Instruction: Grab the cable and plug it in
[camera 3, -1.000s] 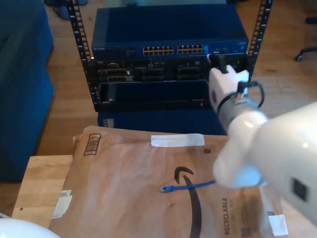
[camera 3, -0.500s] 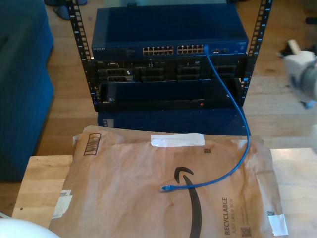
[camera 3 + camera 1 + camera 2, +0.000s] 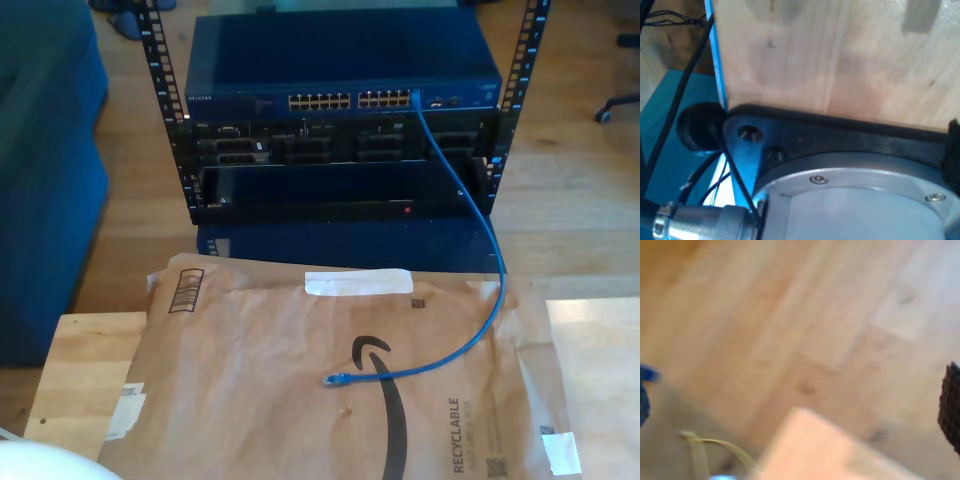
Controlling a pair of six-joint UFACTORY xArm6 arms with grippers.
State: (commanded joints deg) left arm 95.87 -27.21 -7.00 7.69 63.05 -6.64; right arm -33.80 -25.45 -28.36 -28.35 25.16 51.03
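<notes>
Cable (image 3: 478,230) runs from a port at the upper right of the exterior view, on the blue switch (image 3: 340,62), down to its free plug lying on our brown paper mailer (image 3: 300,380) on the counter (image 3: 70,370). Our fingers are open on both hands; the second wrist view is blurred.
</notes>
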